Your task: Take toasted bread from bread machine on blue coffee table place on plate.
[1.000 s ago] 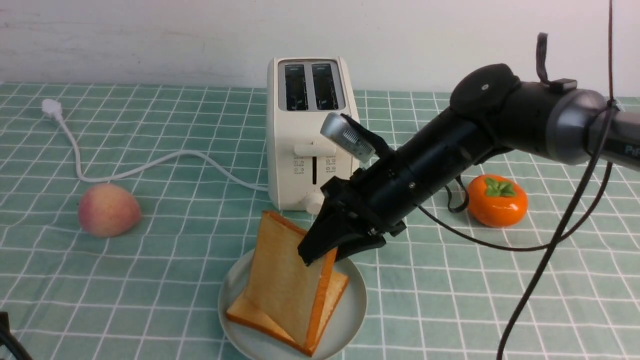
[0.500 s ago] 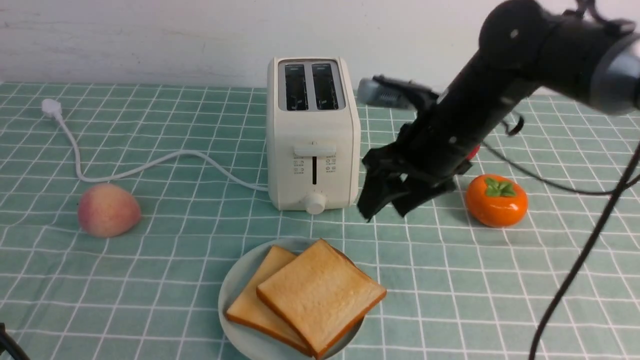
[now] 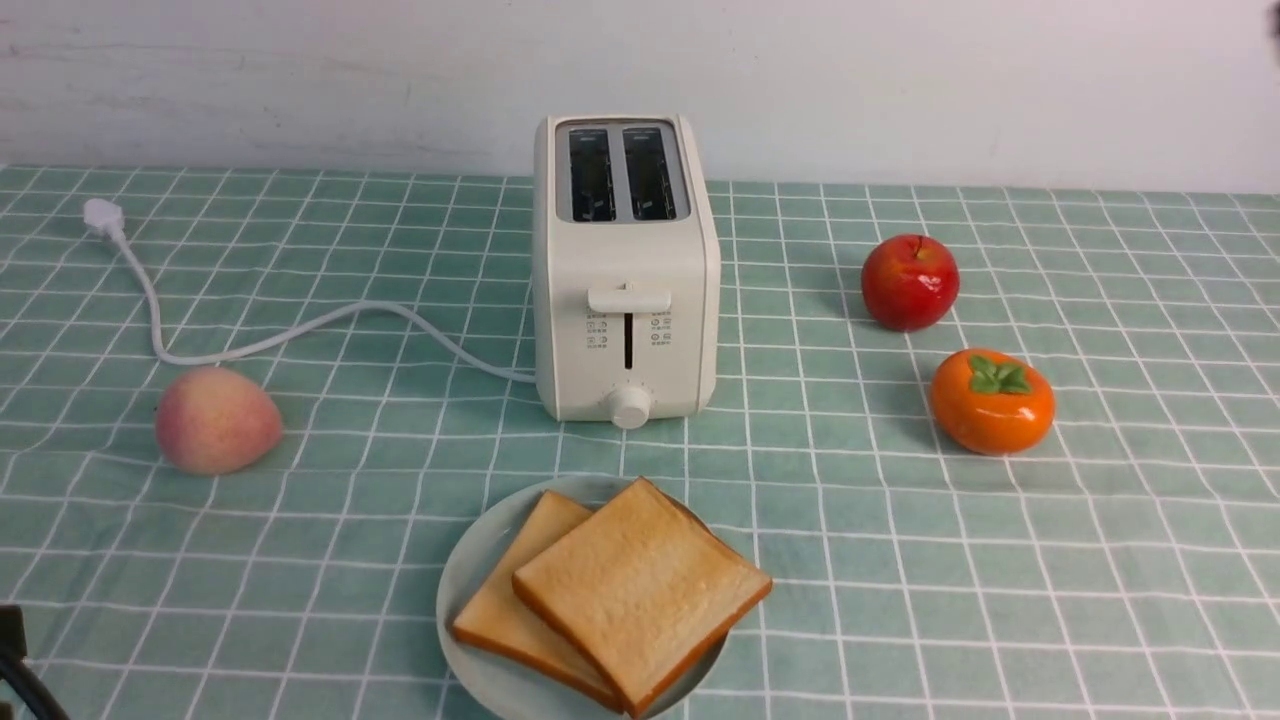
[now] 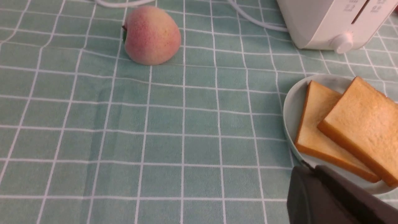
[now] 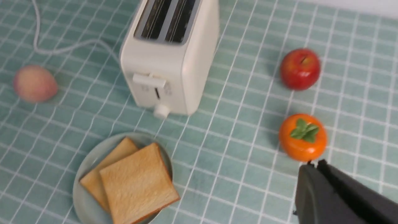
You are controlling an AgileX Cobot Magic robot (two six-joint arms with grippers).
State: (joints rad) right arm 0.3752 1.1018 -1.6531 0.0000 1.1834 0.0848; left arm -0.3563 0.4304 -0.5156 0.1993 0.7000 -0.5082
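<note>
Two slices of toasted bread lie flat on the plate (image 3: 465,570), the upper slice (image 3: 640,590) overlapping the lower one (image 3: 515,600). Behind the plate on the blue coffee table (image 3: 900,560) stands the cream bread machine (image 3: 625,270), both of its slots empty. My left gripper (image 4: 307,168) is shut and empty, hovering above the table, away from the plate and the toast (image 4: 365,124). High above the table, my right gripper (image 5: 312,165) is shut on nothing, well away from the orange persimmon (image 5: 302,137) and the toast (image 5: 136,183). Neither gripper shows in the front view.
A peach (image 3: 217,418) lies left of the bread machine. To its right sit a red apple (image 3: 909,281) and the persimmon (image 3: 993,400). The white cord (image 3: 300,330) runs left across the cloth to its plug (image 3: 100,215). A white wall stands behind.
My right gripper let go of the second slice, which dropped flat onto the first. The right arm then rose, pulled back out of the front view, and its jaws shut.
</note>
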